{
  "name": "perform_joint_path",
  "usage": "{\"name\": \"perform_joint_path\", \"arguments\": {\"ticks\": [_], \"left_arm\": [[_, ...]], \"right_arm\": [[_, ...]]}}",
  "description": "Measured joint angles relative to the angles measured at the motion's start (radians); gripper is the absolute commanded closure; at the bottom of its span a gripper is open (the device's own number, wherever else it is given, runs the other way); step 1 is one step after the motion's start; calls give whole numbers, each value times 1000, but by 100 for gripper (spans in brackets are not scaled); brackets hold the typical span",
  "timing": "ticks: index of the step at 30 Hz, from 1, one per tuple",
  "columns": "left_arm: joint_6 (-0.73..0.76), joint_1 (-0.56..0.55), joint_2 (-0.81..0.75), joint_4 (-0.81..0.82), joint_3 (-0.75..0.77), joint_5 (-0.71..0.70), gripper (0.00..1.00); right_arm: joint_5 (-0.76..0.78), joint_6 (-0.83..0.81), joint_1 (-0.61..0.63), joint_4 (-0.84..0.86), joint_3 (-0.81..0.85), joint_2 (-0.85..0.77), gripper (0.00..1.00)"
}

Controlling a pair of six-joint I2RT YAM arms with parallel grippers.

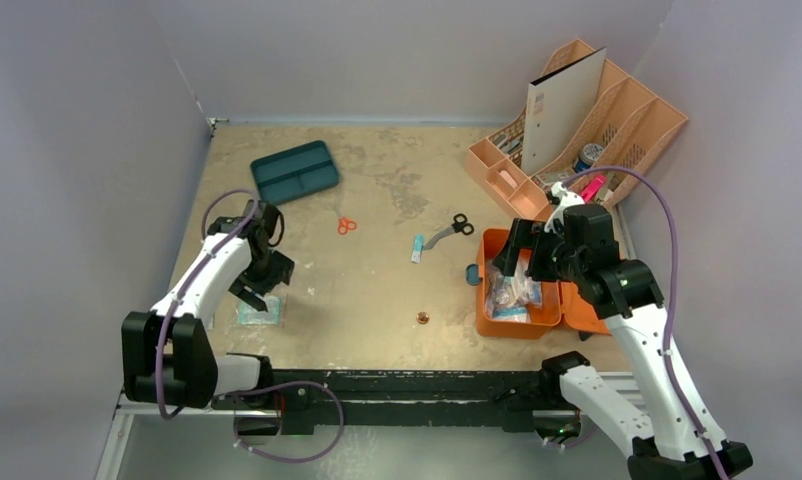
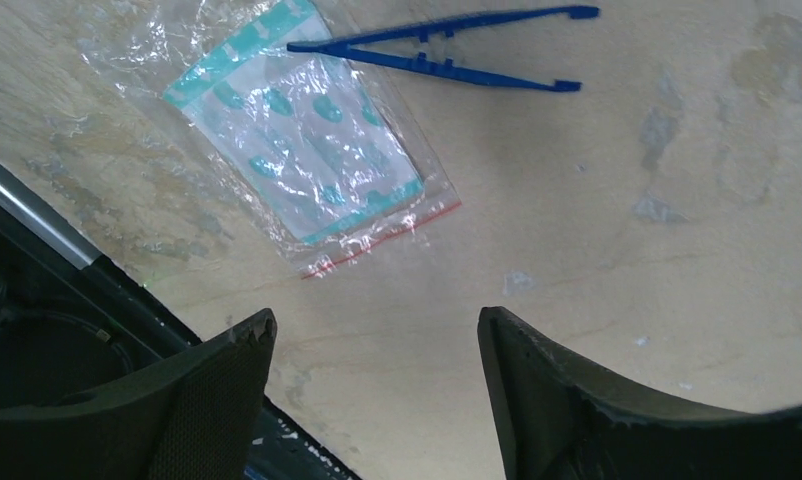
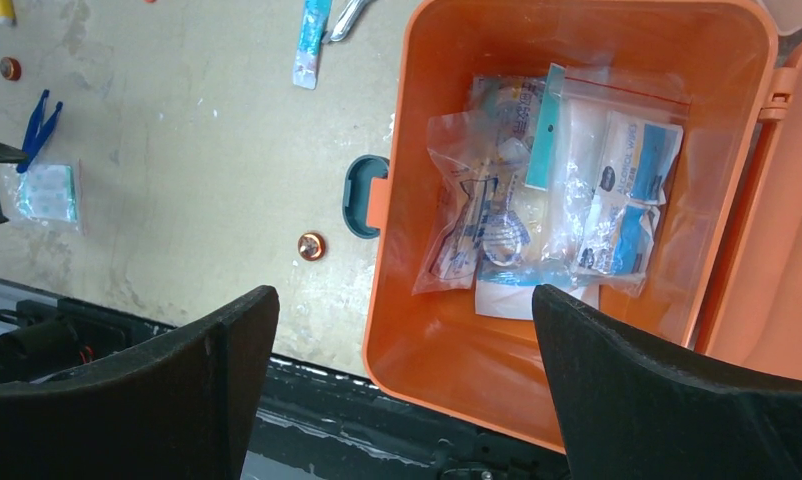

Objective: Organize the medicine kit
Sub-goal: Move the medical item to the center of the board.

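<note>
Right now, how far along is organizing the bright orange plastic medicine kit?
Partly done: the orange plastic kit lies open with several clear packets inside. In hand: nothing; both grippers are open, the left gripper near a clear bag of teal-printed pads, the right gripper over the kit. Left out: that bag, blue plastic tweezers, orange-handled scissors, black-handled shears, a teal sachet.

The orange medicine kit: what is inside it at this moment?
Inside the medicine kit lie overlapping clear plastic bags of small packets, with a white sheet partly under them. Whatever lies beneath the bags is covered.
</note>
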Motion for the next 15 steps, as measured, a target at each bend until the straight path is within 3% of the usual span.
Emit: {"name": "perform_joint_path", "arguments": {"ticks": [15], "left_arm": [[-36,152,85,174,-114,8,49]], "right_arm": [[-21,0,0,4,0,1,1]]}}
